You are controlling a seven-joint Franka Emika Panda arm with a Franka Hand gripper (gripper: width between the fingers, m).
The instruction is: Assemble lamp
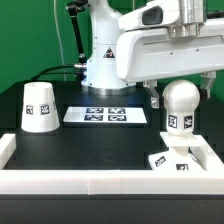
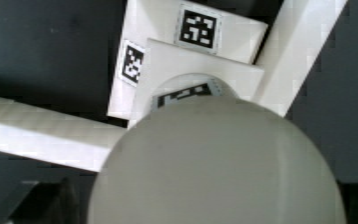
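My gripper (image 1: 179,94) is open around the round white bulb (image 1: 179,104), which stands upright, stem down. The small square base (image 1: 172,160) lies on the table just below it, in the corner of the white frame. In the wrist view the bulb (image 2: 202,160) fills the near part of the picture and the fingers show on both sides of it. Beyond it lies the base (image 2: 194,50) with its tags. The cone shade (image 1: 38,106) stands on the table at the exterior view's left, apart from the gripper.
The marker board (image 1: 106,115) lies flat at mid table. A white frame wall (image 1: 100,180) runs along the front and up both sides; it also shows in the wrist view (image 2: 34,120). The arm's white base (image 1: 100,60) stands behind the marker board.
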